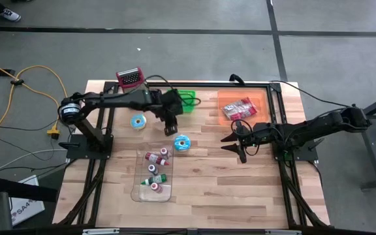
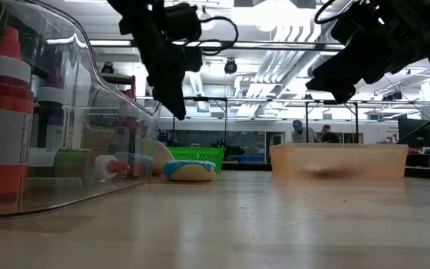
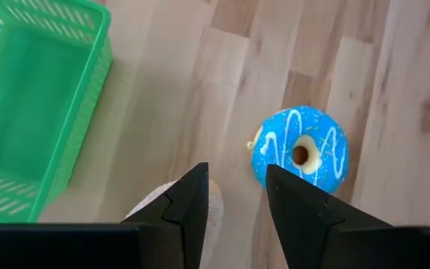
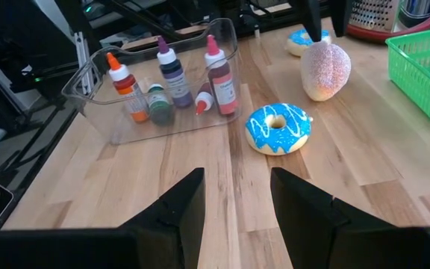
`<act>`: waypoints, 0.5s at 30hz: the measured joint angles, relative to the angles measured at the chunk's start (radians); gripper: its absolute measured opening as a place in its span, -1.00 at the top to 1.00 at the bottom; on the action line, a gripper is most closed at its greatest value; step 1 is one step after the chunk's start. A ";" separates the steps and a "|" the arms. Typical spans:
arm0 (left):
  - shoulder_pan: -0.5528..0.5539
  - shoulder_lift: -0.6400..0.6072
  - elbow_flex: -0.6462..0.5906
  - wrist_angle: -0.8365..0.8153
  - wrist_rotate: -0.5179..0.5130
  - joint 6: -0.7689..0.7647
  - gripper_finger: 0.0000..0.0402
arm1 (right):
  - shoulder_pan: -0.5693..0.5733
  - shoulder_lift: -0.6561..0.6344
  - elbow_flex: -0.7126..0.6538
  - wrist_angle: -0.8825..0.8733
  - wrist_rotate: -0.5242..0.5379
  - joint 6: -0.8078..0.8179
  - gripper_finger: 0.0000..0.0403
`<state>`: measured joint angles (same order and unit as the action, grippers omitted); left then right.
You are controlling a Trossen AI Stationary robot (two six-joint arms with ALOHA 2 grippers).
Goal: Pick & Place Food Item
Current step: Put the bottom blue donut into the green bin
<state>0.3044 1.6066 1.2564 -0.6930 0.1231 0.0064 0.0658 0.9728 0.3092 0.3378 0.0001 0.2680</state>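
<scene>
My left tool (image 3: 234, 196) hangs with fingers apart over a sugared pastry (image 4: 325, 69), the blue doughnut (image 3: 300, 150) at its two o'clock, so I should centre over one, sink straight, and close gently, while my right tool (image 4: 236, 200) waits open.

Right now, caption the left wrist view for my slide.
Left gripper open above a pink pastry, beside a blue donut.

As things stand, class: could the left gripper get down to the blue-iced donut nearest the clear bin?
Probably yes. The left gripper hangs just above and beside the blue donut, fingers parted, with some bare table around it. The pale sugared pastry lies beside it, not in the way.
</scene>
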 joint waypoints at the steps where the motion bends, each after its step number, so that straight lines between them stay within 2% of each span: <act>1: 0.014 0.000 0.000 0.001 0.026 0.001 0.35 | 0.000 0.000 0.000 0.000 0.001 0.000 0.30; 4: 0.047 0.000 0.000 -0.004 0.094 0.026 0.35 | 0.000 0.000 0.000 0.000 0.001 0.000 0.30; 7: 0.055 0.000 0.000 -0.034 0.106 0.043 0.35 | 0.000 0.000 0.000 0.000 0.001 0.000 0.30; 13: 0.045 0.000 0.000 -0.071 -0.055 0.069 0.35 | 0.000 0.000 0.000 0.000 0.001 0.000 0.30; 15: 0.043 0.000 0.000 -0.072 -0.078 0.109 0.35 | 0.000 0.000 0.000 0.000 0.001 0.000 0.30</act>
<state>0.3471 1.6066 1.2560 -0.7655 0.0452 0.1155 0.0658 0.9726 0.3093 0.3382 0.0010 0.2680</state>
